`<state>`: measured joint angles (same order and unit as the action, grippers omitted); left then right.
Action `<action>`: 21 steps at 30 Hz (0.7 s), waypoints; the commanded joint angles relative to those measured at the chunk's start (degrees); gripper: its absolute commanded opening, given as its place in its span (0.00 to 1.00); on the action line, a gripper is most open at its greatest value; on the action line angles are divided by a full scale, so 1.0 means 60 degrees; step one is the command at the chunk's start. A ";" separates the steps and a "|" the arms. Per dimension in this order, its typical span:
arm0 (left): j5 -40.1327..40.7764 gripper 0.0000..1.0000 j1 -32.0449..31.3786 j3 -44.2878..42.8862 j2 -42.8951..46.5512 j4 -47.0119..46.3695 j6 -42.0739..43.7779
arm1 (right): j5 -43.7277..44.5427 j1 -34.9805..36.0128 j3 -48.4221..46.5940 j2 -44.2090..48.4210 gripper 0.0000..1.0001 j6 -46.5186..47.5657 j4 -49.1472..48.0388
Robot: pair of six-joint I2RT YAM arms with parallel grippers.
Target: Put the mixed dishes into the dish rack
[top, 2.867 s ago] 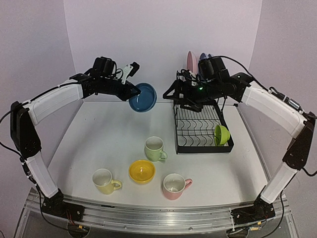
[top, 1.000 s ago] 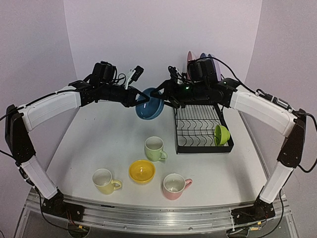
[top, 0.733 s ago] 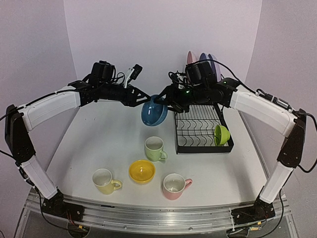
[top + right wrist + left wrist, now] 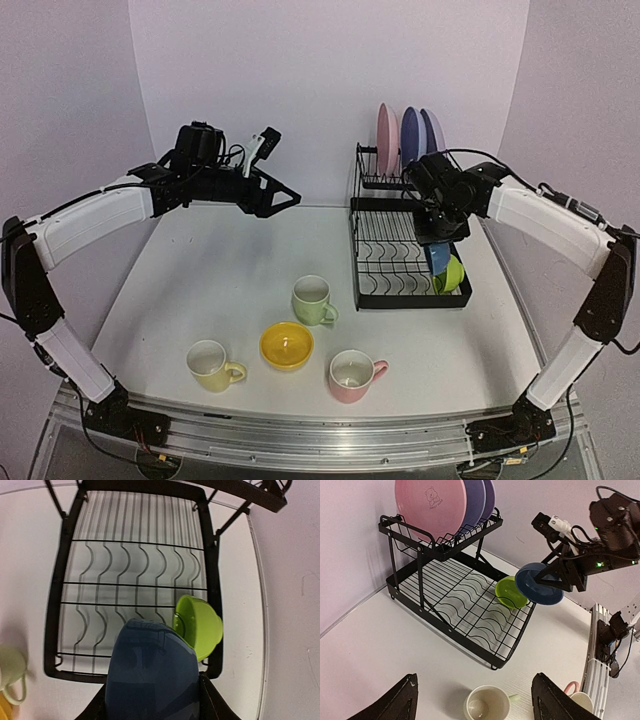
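My right gripper [image 4: 438, 238] is shut on the dark blue bowl [image 4: 152, 675] and holds it on edge over the front right of the dish rack's [image 4: 410, 303] lower tray. The bowl hangs right beside the green bowl [image 4: 200, 625], which leans in that corner. The same blue bowl [image 4: 540, 584] shows in the left wrist view. Three plates, the pink one [image 4: 385, 135] in front, stand in the upper shelf. My left gripper [image 4: 285, 200] is open and holds nothing, high over the table left of the rack.
On the table in front stand a pale green mug [image 4: 314, 299], a yellow bowl [image 4: 286, 345], a yellow mug [image 4: 210, 365] and a pink mug [image 4: 352, 374]. The pale green mug [image 4: 485, 707] lies below my left fingers. The rack's left side [image 4: 55, 620] is a raised black bar.
The left gripper opened and let go of the dark blue bowl, then drew back left. The right gripper took the bowl and carried it right, over the rack's lower tray.
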<state>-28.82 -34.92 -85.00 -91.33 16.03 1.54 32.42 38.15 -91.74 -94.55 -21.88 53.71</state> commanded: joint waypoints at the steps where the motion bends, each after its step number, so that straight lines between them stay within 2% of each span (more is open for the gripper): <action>1: 0.0102 0.77 0.0033 0.0130 0.0495 -0.0164 0.0098 | 0.0488 -0.0522 0.0187 -0.0360 0.00 0.0663 0.0003; 9: 0.0145 0.78 0.0030 0.0240 0.0608 -0.0094 0.0136 | -0.0539 -0.0944 0.0363 -0.1171 0.00 0.0578 -0.0643; 21: 0.0132 0.78 0.0075 0.0344 0.0675 -0.0094 0.0153 | -0.0943 -0.1143 0.0346 -0.2041 0.00 0.0566 -0.0934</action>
<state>-28.32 -34.82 -83.22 -90.24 16.45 1.65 27.80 32.10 -89.23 -105.50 -18.27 49.59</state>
